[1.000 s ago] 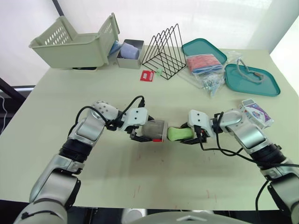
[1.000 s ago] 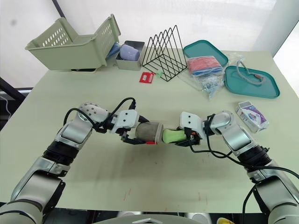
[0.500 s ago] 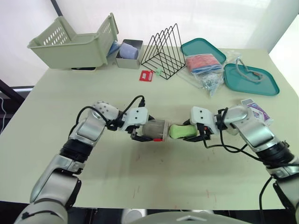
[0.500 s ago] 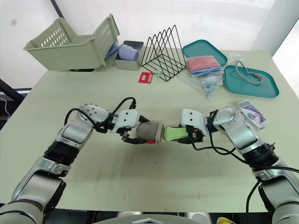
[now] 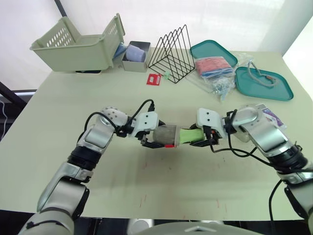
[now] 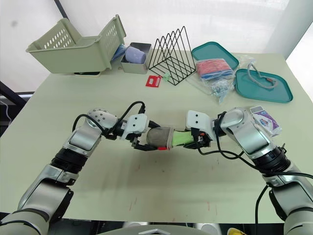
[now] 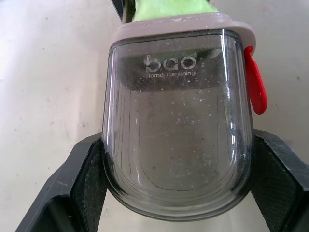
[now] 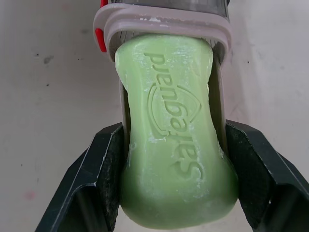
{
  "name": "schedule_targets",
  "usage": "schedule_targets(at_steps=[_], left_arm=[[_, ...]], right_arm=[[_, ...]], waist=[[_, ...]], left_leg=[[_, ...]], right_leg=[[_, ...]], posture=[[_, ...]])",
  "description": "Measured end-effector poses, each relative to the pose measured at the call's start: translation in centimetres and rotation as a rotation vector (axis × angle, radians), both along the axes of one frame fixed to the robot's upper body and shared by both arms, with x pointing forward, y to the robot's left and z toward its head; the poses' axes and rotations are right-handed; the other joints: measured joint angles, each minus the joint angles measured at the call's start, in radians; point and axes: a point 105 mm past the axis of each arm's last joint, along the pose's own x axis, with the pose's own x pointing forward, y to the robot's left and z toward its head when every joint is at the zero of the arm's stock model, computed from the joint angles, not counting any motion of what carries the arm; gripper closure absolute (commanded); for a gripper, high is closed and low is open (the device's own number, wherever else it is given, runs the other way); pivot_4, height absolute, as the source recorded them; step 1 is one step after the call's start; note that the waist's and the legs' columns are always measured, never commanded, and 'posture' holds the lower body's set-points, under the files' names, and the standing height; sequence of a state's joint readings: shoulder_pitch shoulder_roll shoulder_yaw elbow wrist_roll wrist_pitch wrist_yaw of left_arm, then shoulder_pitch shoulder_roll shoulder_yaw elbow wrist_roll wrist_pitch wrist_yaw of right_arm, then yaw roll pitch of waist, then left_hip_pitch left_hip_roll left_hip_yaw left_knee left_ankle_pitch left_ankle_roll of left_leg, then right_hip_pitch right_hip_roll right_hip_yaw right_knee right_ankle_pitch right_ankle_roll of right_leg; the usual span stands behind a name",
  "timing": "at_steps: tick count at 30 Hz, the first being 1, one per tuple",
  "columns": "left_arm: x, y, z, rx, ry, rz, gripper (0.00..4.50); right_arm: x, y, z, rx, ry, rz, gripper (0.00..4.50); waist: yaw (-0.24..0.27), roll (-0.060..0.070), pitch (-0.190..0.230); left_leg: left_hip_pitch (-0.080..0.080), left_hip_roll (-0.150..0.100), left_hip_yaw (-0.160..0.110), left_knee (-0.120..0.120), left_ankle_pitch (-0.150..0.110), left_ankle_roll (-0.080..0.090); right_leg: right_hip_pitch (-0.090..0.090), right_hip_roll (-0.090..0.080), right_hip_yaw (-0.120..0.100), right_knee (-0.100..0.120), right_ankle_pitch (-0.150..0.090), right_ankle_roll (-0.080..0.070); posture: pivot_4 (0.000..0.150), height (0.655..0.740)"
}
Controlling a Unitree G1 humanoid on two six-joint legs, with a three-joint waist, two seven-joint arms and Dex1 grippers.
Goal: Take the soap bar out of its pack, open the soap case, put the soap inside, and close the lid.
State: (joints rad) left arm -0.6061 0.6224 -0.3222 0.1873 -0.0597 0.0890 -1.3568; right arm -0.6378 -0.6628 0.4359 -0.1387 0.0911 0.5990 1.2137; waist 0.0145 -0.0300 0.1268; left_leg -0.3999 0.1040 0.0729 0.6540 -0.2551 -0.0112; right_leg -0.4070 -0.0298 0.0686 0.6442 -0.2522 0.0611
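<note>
- Soap case [image 5: 164, 134], smoky clear with a red tab: hanging sideways at centre frame over the tabletop [image 5: 161, 191]. The left gripper [image 7: 177, 174] is clamping its rounded closed end from both sides.
- Soap bar [image 5: 190, 136], green: being grasped by the right gripper [image 8: 176, 179], with its leading end sitting inside the case's open rim.
- Soap pack [image 5: 269, 117]: lying at the right of the frame, beside the right arm.

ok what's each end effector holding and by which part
Left end effector grips the case by the sides of its clear closed end; right end effector grips the soap by the sides of its rear half.
</note>
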Motion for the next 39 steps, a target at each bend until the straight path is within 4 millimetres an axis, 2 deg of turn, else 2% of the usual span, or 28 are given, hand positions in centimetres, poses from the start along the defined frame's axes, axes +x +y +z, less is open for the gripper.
schedule_targets(at_steps=[6,12,20,27,28,30,31,32,39], left_arm=[[0.1,-0.3,0.0,-0.013,0.006,0.008,1.05],[0.2,-1.7,0.1,-0.054,0.001,0.018,1.05],[-0.2,-3.0,-0.1,-0.084,0.005,0.024,1.05],[-0.1,-3.2,-0.3,-0.096,0.010,0.046,1.05],[-0.1,-3.2,-0.3,-0.097,0.009,0.050,1.05],[-0.1,-3.3,-0.4,-0.101,0.008,0.051,1.05],[-0.1,-3.4,-0.3,-0.106,0.006,0.052,1.05],[0.0,-3.5,-0.3,-0.108,0.001,0.060,1.05],[0.1,-3.4,-0.3,-0.108,-0.006,0.063,1.05]], right_arm=[[0.1,0.2,0.1,-0.013,0.007,-0.005,2.02],[0.4,0.4,0.7,-0.042,0.011,-0.045,2.02],[-0.3,0.1,1.0,-0.103,0.038,-0.074,2.02],[-0.4,-0.1,1.1,-0.113,0.043,-0.097,2.02],[-0.4,-0.1,1.1,-0.113,0.044,-0.101,1.22],[-0.3,-0.2,1.1,-0.112,0.047,-0.108,0.69],[-0.4,0.0,1.1,-0.107,0.051,-0.104,0.17],[-0.6,0.1,1.1,-0.104,0.054,-0.097,0.03],[-0.7,0.3,1.4,-0.089,0.039,-0.075,0.03]], waist=[[0.000,0.000,0.000],[0.000,0.000,0.000],[0.000,0.000,0.000],[0.000,0.000,0.000],[0.000,0.000,0.000],[0.000,0.000,0.000],[0.000,0.000,0.000],[0.000,0.000,0.000],[0.000,0.000,0.000]], left_leg=[[0.000,0.000,0.000,0.000,0.000,0.000],[0.000,0.000,0.000,0.000,0.000,0.000],[0.000,0.000,0.000,0.000,0.000,0.000],[-0.001,0.000,0.000,0.000,0.000,0.000],[-0.001,0.000,0.000,0.000,0.000,0.000],[-0.001,0.000,0.000,0.000,0.000,0.000],[-0.001,0.000,0.000,0.000,0.000,0.000],[-0.001,0.000,0.000,0.000,0.000,0.000],[-0.001,0.000,0.000,0.000,0.000,0.000]], right_leg=[[0.000,0.000,0.000,0.000,0.000,0.000],[0.000,0.000,0.000,0.000,0.000,0.000],[0.000,0.000,0.000,0.000,0.000,0.000],[0.000,0.000,0.000,0.000,0.000,0.000],[0.000,0.000,0.000,0.000,0.000,0.000],[0.000,0.000,0.000,0.000,0.000,0.000],[0.000,0.000,0.000,0.000,0.000,0.000],[-0.001,0.000,0.000,0.000,0.000,0.000],[-0.001,0.000,0.000,0.000,0.000,0.000]], posture=[[0.150,0.7400],[0.150,0.7400],[0.150,0.7400],[0.150,0.7400],[0.150,0.7400],[0.150,0.7400],[0.150,0.7400],[0.150,0.7400],[0.150,0.7400]])
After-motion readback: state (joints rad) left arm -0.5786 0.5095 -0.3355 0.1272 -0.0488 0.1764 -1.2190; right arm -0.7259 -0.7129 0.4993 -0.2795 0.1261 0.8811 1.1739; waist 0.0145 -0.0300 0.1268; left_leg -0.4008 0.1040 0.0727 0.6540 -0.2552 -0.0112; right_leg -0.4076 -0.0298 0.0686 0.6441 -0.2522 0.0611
